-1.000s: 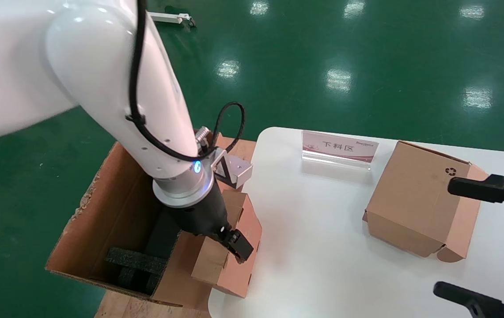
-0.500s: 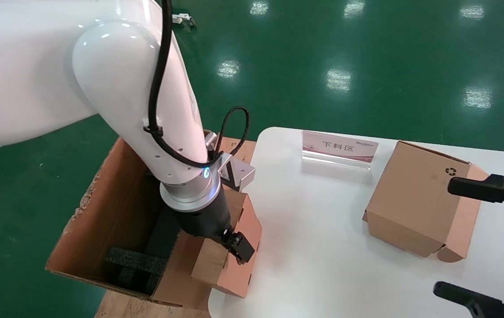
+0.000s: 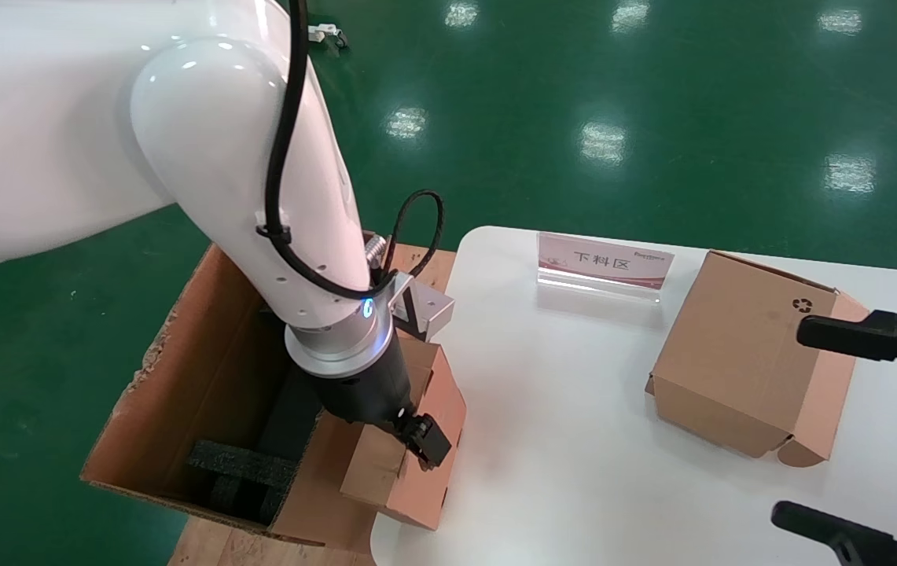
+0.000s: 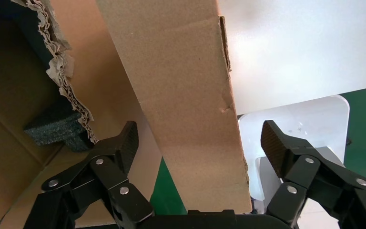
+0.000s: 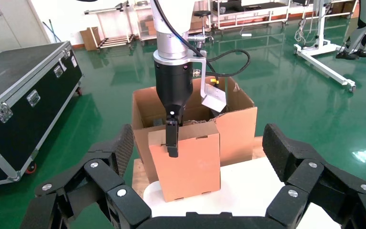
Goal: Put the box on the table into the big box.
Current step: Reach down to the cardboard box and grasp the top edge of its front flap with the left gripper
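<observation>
The box (image 3: 409,475) stands on a narrow edge at the left rim of the table (image 3: 574,409) and leans against the big box (image 3: 181,369). My left gripper (image 3: 407,446) reaches down over the box's upper edge. In the left wrist view, the left gripper (image 4: 199,143) is open, with the box (image 4: 186,95) between its fingers and a gap on each side. Black foam blocks (image 3: 240,464) lie inside the big box. My right gripper (image 3: 790,421) hangs open over the table's right side and faces the box (image 5: 186,162) from a distance.
A cube-like cardboard box with a recycling symbol (image 3: 747,354) sits on the right of the table, just beyond the right gripper. An acrylic sign (image 3: 604,263) stands at the table's far edge. The big box rests on a wooden pallet (image 3: 220,550). A black flight case (image 5: 19,95) stands on the green floor.
The left arm's elbow swung slightly right a second ago; since then only the left gripper has moved, starting to close. The box stays put.
</observation>
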